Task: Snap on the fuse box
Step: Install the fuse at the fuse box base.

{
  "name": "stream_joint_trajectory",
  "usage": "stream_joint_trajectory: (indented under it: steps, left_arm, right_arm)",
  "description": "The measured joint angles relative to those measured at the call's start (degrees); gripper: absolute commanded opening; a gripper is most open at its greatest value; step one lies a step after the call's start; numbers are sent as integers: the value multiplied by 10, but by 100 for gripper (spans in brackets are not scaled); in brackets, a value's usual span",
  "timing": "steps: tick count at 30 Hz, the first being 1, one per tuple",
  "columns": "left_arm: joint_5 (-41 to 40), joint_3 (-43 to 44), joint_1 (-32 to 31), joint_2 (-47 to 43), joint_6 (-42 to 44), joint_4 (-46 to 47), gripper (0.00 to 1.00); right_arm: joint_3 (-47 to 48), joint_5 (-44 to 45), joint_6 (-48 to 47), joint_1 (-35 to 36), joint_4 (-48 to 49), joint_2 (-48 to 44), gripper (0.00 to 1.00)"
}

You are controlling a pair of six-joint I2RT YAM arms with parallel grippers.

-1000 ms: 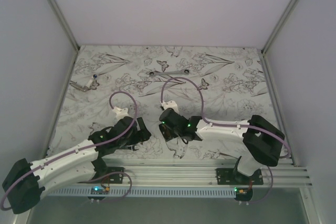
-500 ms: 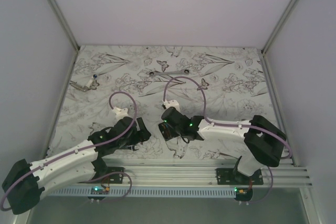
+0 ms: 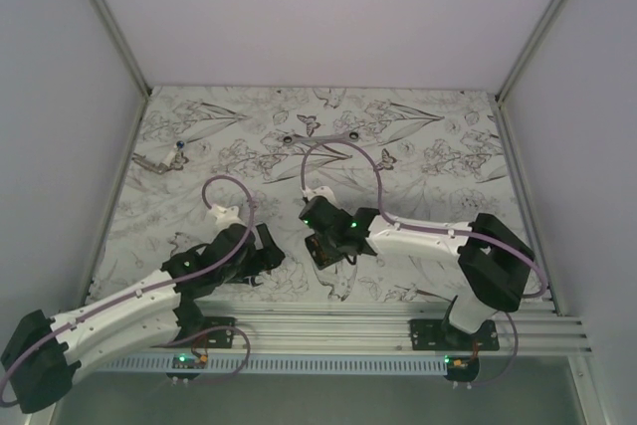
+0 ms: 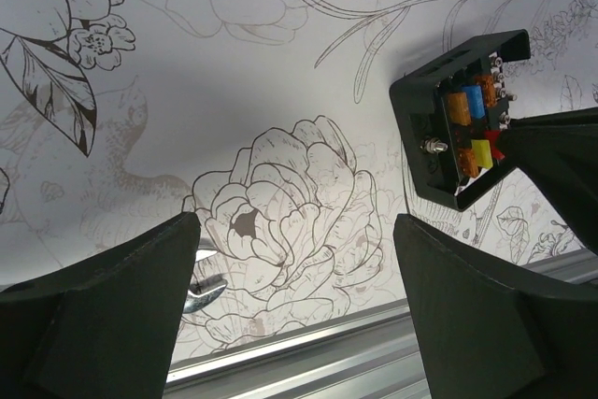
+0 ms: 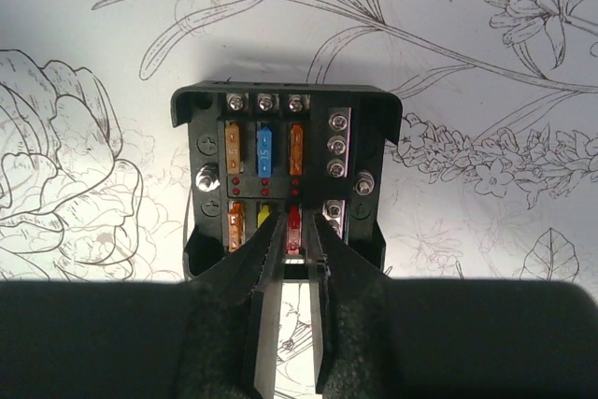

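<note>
The fuse box (image 5: 285, 179) is a small black square box lying open side up on the flower-printed table, with orange, blue, yellow and red fuses in two rows. My right gripper (image 5: 294, 229) reaches in over its near edge. Its jaws stand slightly open on either side of the red fuse (image 5: 293, 228), with a thin gap showing. From above, the right gripper (image 3: 323, 246) hides most of the box. My left gripper (image 4: 294, 231) is wide open and empty over a printed flower. The fuse box (image 4: 462, 114) lies up and to its right.
A wrench (image 3: 318, 136) lies at the back centre and another wrench (image 3: 159, 161) by the left wall. A shiny wrench end (image 4: 201, 287) shows beside the left finger. The aluminium rail (image 3: 398, 320) runs along the table's front edge, close on the near side of both grippers.
My right gripper has shifted slightly left over the fuse box and its jaws have parted a little. The left gripper stays wide open and has hardly moved.
</note>
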Motion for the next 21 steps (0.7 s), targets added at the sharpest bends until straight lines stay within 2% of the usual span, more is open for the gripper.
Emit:
stream_joint_trajectory:
  steps: [2, 7, 21]
  left_arm:
    - [0, -3, 0, -7, -1, -3, 89]
    - [-2, -7, 0, -18, -2, -12, 89]
    - [-4, -7, 0, -18, -2, -15, 89]
  right_arm:
    - [7, 0, -2, -1, -5, 0, 27]
    - [10, -3, -5, -3, -19, -5, 27]
    - [9, -39, -11, -12, -38, -8, 18]
